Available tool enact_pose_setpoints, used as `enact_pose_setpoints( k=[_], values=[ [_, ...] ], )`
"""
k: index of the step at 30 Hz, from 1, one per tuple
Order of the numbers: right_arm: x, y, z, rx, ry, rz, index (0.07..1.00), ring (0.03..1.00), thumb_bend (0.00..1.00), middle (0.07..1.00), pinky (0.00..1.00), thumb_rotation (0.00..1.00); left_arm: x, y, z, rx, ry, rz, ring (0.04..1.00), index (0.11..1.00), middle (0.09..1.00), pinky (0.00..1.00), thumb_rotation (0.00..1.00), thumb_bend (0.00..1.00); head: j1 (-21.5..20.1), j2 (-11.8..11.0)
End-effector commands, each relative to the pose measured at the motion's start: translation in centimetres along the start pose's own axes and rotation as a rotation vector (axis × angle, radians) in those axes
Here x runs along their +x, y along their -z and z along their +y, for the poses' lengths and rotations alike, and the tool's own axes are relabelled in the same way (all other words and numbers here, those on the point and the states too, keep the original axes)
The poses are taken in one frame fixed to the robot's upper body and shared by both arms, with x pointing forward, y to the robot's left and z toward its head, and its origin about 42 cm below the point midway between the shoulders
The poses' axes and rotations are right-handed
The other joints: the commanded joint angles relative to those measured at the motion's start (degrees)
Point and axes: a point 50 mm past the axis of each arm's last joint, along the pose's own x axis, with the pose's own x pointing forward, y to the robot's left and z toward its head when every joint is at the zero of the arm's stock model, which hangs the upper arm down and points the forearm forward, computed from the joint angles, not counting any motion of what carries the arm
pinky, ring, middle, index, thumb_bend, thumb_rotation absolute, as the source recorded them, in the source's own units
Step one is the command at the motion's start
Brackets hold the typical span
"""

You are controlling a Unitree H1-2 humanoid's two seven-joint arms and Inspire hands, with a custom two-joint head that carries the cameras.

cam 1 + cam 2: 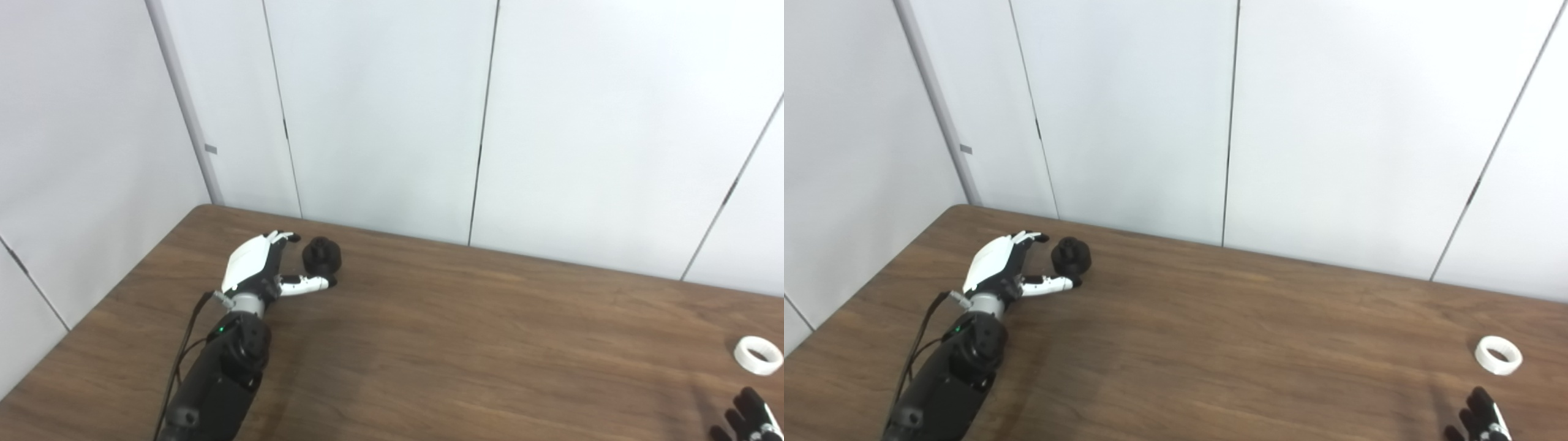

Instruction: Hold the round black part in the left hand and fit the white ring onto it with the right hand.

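Our left hand (260,269) is spread apart beside the black part (322,255), so we are not gripping it; our right hand (750,416) waits near the white ring (758,354), too hidden to tell.

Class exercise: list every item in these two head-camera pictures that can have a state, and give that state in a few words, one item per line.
Round black part: on the table, not lifted, between the left fingers and thumb.
Left robot hand: open, cupped around the black part.
White ring: lying flat on the table, untouched.
Right robot hand: only fingertips in view, near the ring, holding nothing visible.
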Motion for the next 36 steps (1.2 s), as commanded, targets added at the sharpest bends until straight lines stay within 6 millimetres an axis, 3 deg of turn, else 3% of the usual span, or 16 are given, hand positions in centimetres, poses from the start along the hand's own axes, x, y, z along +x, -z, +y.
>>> enact_pose_setpoints(
  k=[1, 11, 17, 26, 36],
  values=[
    [-1.2, 1.6, 0.6, 0.022, 0.013, 0.074, 0.979, 1.0, 0.66, 1.0, 1.0, 1.0, 2.1, -2.0, 2.8, 0.028, -0.097, -0.039, 1.0, 0.85, 0.96, 1.0, 0.45, 0.99, -0.04, 0.07],
    [-1.3, 1.6, 0.9, 0.033, 0.016, 0.075, 0.978, 1.0, 0.64, 1.0, 1.0, 1.0, 5.2, -2.2, 2.4, 0.077, -0.073, 0.009, 1.0, 0.848, 0.98, 1.0, 0.39, 1.0, -0.48, 0.19],
    [-1.3, 1.6, 1.1, 0.038, 0.018, 0.07, 0.975, 1.0, 0.61, 1.0, 1.0, 1.0, 6.6, -2.4, 2.1, 0.002, -0.041, 0.076, 1.0, 0.841, 0.974, 1.0, 0.36, 1.0, -0.64, 0.19],
    [-1.4, 1.3, 1.3, 0.034, 0.02, 0.071, 0.977, 1.0, 0.59, 1.0, 1.0, 1.0, 7.0, -2.5, 1.6, -0.059, -0.018, 0.099, 1.0, 0.817, 0.952, 1.0, 0.32, 0.96, -0.97, 0.27],
    [-1.6, 1.1, 1.6, 0.037, 0.024, 0.073, 0.984, 1.0, 0.56, 1.0, 1.0, 1.0, 7.1, -2.7, 1.1, -0.087, 0.057, 0.088, 1.0, 0.817, 0.941, 1.0, 0.38, 0.98, -1.1, 0.56]
  ],
)
